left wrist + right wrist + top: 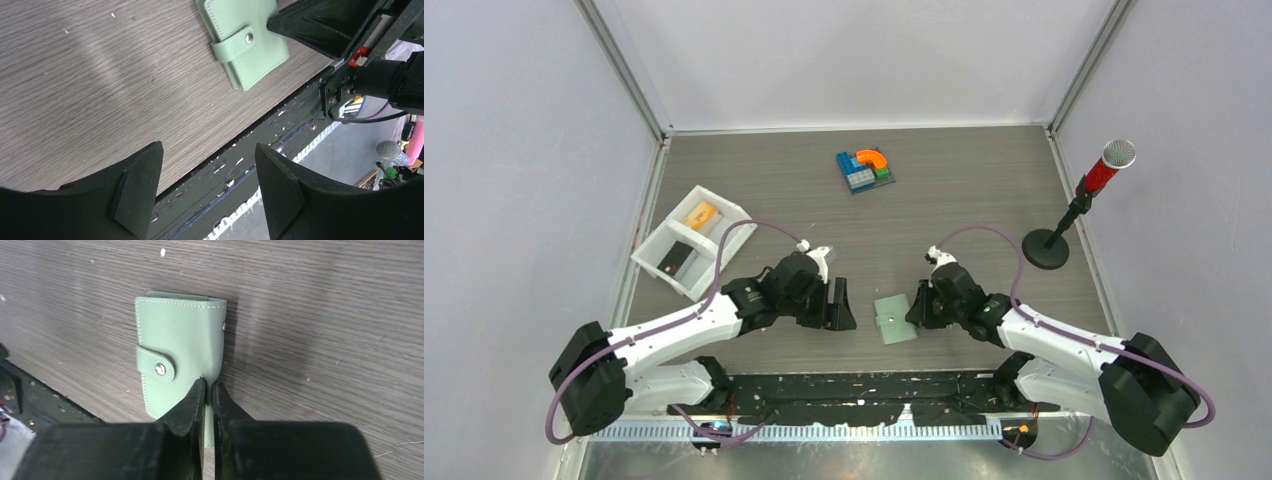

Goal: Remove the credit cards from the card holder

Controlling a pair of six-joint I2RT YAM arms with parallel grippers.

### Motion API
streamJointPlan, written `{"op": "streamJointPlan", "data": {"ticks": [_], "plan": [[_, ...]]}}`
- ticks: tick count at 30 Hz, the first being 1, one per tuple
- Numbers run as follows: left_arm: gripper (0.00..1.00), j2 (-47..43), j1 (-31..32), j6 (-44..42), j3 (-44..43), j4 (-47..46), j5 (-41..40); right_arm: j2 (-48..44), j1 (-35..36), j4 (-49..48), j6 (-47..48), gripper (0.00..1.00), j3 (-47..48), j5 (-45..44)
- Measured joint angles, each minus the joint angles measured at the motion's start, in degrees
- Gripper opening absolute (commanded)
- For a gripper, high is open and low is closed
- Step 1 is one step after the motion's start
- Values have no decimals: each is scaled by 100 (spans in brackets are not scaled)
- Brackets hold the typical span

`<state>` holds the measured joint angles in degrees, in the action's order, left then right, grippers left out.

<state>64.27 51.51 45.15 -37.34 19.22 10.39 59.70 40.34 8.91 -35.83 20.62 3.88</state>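
Note:
The sage green card holder lies closed on the table near the front edge, its tab snapped shut. My right gripper is shut on the holder's right edge; in the right wrist view the jaws pinch the cover of the holder. My left gripper is open and empty just left of the holder. In the left wrist view its fingers hang over the table's front edge, with the holder beyond them. An orange card and a dark card lie in the white tray.
A blue-orange-green toy block cluster sits at the back centre. A red microphone on a black stand is at the right. The black base plate runs along the front edge. Walls enclose the table on three sides.

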Motion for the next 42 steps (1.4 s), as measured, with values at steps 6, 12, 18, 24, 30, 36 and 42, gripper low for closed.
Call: {"op": "streamJointPlan", "data": {"ticks": [6, 12, 18, 24, 30, 36, 42], "plan": [[70, 562, 138, 7, -505, -90, -105, -778, 4, -98, -291, 5, -240, 205], [68, 1174, 273, 50, -1126, -188, -151, -1622, 59, -85, -774, 5, -413, 245], [65, 1773, 415, 133, -1497, -361, -70, -2098, 216, -68, -1147, 5, -481, 227], [61, 2339, 490, 162, -1626, -446, 42, -2223, 293, -15, -1283, 5, -481, 219], [52, 2728, 518, 229, -1685, -501, 133, -2347, 343, 11, -1325, 5, -584, 195], [25, 2994, 540, 271, -1696, -675, 273, -2310, 350, 11, -1342, 5, -715, 181], [0, 3038, 566, 264, -1735, -752, 334, -2179, 348, -28, -1318, 5, -745, 175]]}}
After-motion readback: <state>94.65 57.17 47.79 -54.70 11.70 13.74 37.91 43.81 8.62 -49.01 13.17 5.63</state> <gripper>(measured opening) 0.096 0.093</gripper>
